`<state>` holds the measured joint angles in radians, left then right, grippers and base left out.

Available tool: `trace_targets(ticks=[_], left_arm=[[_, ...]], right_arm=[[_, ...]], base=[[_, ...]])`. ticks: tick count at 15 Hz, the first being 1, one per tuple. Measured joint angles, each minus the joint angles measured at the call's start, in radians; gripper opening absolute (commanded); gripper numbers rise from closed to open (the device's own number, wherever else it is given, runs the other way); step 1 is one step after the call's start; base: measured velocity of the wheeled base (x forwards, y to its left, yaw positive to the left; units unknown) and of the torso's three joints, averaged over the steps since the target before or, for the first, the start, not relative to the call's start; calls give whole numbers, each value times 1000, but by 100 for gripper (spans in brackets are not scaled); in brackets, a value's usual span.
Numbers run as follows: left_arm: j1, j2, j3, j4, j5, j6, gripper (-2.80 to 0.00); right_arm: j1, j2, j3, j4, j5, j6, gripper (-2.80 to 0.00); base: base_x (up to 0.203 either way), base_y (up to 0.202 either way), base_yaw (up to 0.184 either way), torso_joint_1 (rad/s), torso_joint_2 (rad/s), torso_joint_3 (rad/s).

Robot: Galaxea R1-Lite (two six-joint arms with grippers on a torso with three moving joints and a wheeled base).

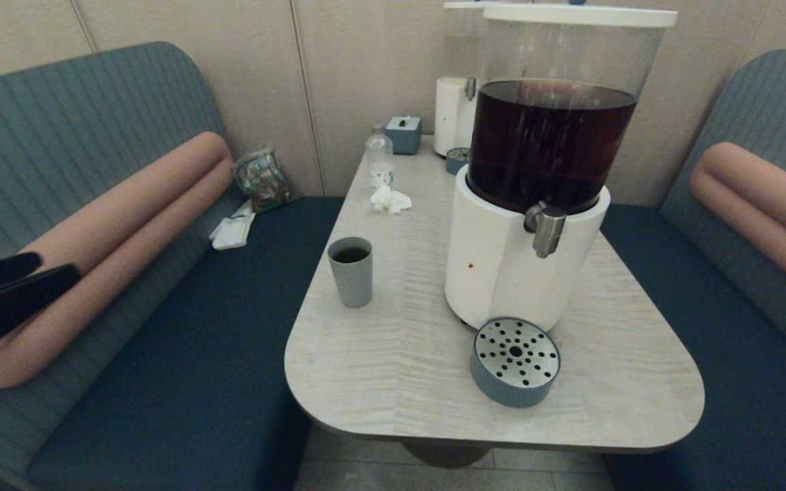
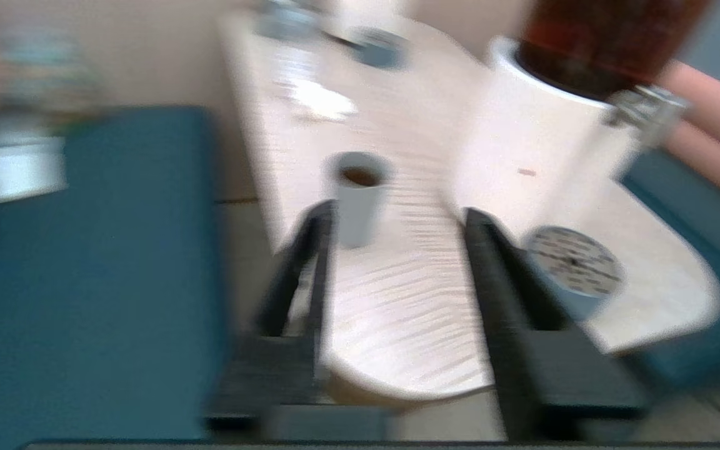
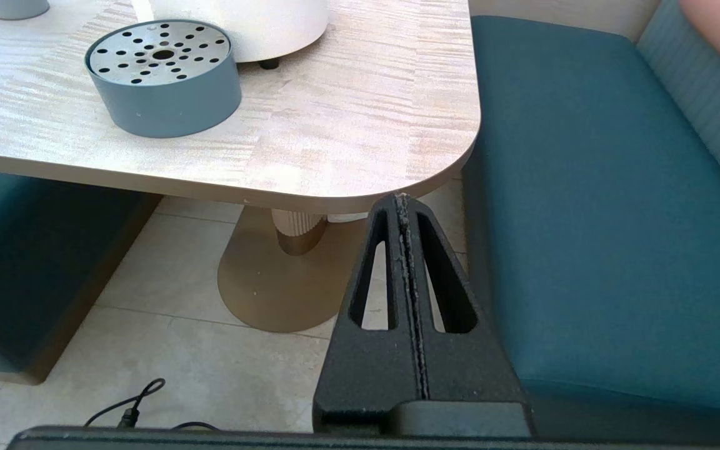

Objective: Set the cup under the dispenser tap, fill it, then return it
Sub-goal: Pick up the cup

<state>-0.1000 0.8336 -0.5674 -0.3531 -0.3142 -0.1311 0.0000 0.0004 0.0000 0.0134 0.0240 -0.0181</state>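
The grey-blue cup stands upright on the table's left part and holds dark liquid; it also shows in the left wrist view. The steel dispenser tap points down from the big white-based dispenser, which has brown liquid in its clear tank. Nothing stands under the tap. My left gripper hangs open over the left bench, well away from the cup and empty. My right gripper is shut and empty, parked below the table's near right corner.
A round blue-grey drip tray with a perforated steel top sits in front of the dispenser. Behind are a slimmer white dispenser, a bottle, a crumpled tissue and a tissue box. Blue benches flank the table.
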Motion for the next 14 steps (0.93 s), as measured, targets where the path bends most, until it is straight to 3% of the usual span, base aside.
trace_targets(ticks=[5, 8, 10, 12, 14], left_arm=[[5, 460, 71, -542, -391, 16, 0], [55, 713, 138, -887, -487, 45, 0], [102, 872, 166, -1059, -536, 71, 0], [147, 1009, 164, -1147, -570, 98, 0], [176, 1118, 120, -1164, -591, 112, 0]], right_arm=[[0, 0, 0, 0, 0, 0, -280], [0, 0, 0, 0, 0, 0, -280], [0, 0, 0, 0, 0, 0, -280], [0, 0, 0, 0, 0, 0, -280], [0, 0, 0, 0, 0, 0, -280]], base=[[0, 0, 0, 0, 0, 0], [0, 0, 0, 0, 0, 0], [0, 0, 0, 0, 0, 0], [0, 0, 0, 0, 0, 0], [0, 0, 0, 0, 0, 0]])
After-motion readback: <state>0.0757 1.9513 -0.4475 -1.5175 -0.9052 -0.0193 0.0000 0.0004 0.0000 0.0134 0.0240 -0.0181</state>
